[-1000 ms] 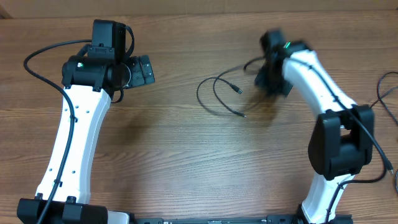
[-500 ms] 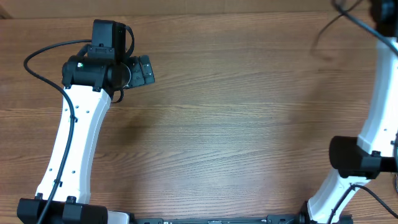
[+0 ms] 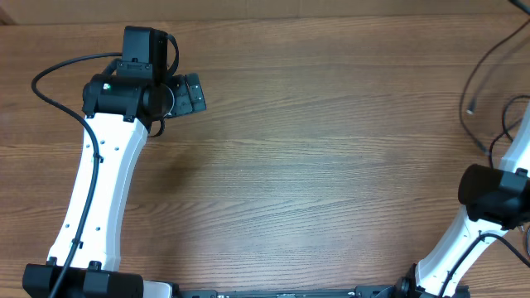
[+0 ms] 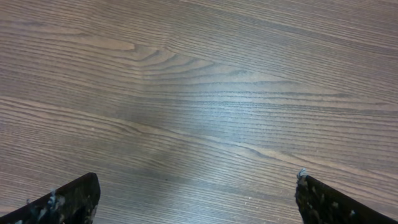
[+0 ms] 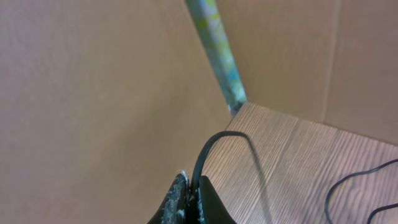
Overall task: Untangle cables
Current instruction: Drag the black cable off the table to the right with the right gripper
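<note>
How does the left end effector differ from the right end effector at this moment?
The left end effector is open with nothing between its fingers; the right end effector is shut on a cable. The left one looks down at the table; the right one faces a cardboard wall past the table corner. Both have black fingers.
</note>
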